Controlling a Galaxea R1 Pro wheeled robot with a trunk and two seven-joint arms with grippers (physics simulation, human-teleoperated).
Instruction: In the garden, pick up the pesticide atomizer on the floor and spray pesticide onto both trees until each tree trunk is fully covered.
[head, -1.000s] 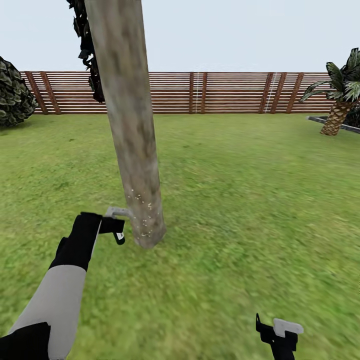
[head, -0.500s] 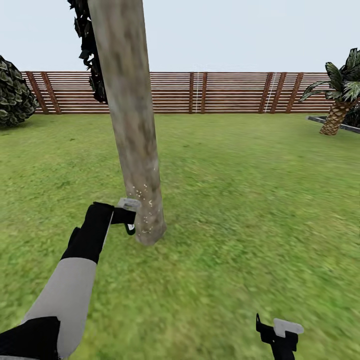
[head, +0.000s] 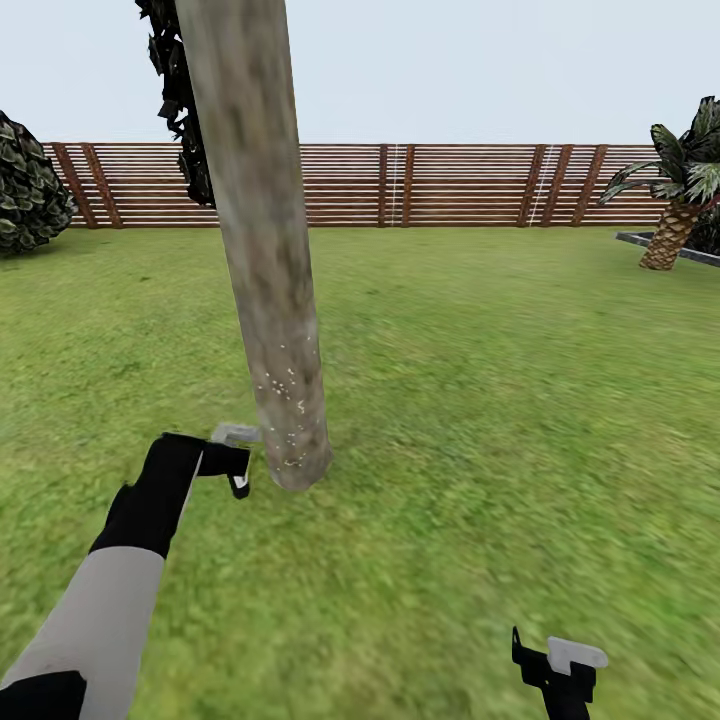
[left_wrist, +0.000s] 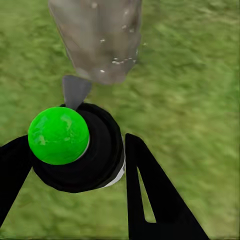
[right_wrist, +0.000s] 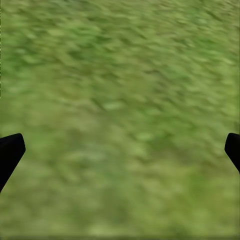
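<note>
A tree trunk (head: 265, 250) of mottled grey-tan bark rises from the lawn just left of centre, and its base (left_wrist: 97, 35) fills the far end of the left wrist view. Whitish pesticide specks (head: 285, 400) dot its lower part (left_wrist: 115, 60). My left gripper (head: 238, 470) is just left of the trunk base, shut on the pesticide atomizer (left_wrist: 95, 150), a small black bottle whose top shows bright green. It points at the trunk from a short gap away. Low at the right, my right gripper (head: 560, 670) is open over bare grass (right_wrist: 120, 150).
A brown slatted fence (head: 450, 185) closes the far side of the lawn. A dark bush (head: 30, 185) stands at far left, a short palm (head: 680, 200) by a paved edge at far right, and a near-black narrow tree (head: 180, 100) behind the trunk.
My left gripper with the atomizer went in close to the trunk, then drew back left and down. White specks now reach a little higher on the trunk. The right arm stayed still.
</note>
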